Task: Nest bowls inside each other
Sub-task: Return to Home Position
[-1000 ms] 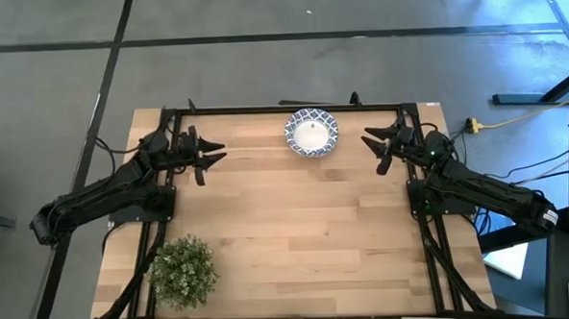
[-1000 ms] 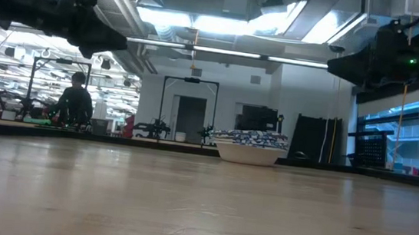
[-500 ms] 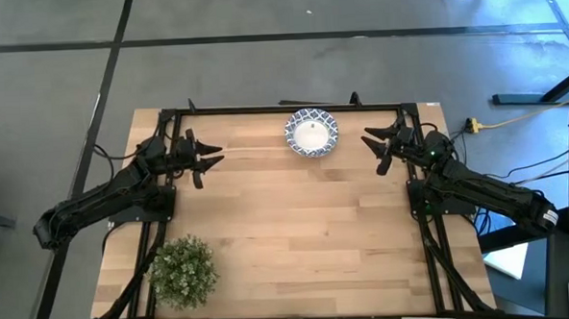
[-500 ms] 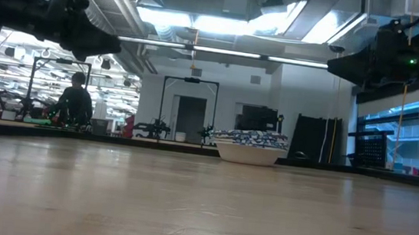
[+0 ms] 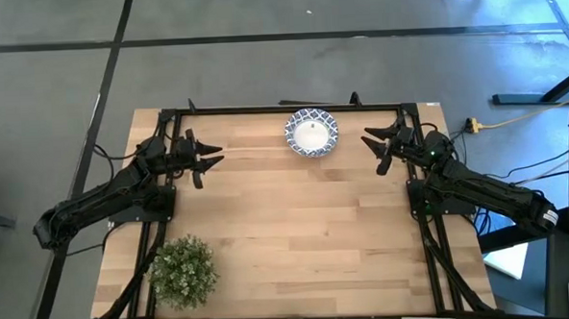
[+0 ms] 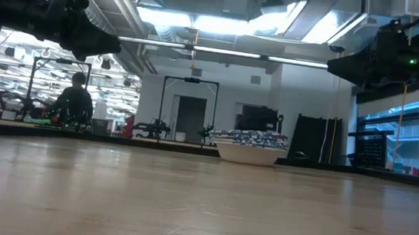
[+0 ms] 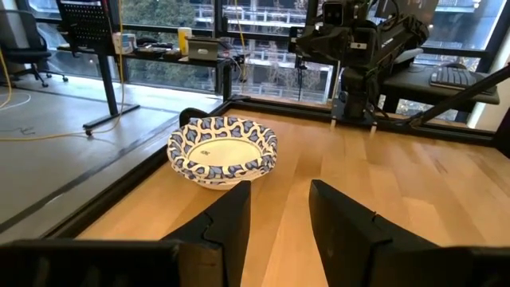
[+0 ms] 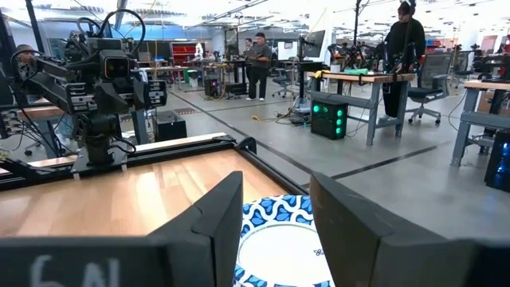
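Observation:
One blue-and-white patterned bowl (image 5: 311, 134), white inside, stands on its base near the table's far edge, midway between the arms. In the low view the bowl (image 6: 249, 147) shows a thick patterned band above a white base, like several nested together. My left gripper (image 5: 207, 155) hovers open to the bowl's left, fingers pointing toward it; its wrist view shows the bowl (image 7: 222, 151) ahead of the left gripper (image 7: 279, 227). My right gripper (image 5: 373, 146) hovers open to the bowl's right, and the bowl (image 8: 279, 239) lies just beyond the right gripper (image 8: 275, 227).
A green leafy plant (image 5: 184, 272) stands near the table's near left corner. Bare wooden tabletop (image 5: 307, 226) spreads between the arms and toward the near edge. Both arms (image 6: 72, 19) (image 6: 384, 61) hang well above the table. People stand in the room beyond.
My left gripper has drawn back a little toward the table's left edge, away from the bowl, then stayed still. The bowl and the right arm have not moved.

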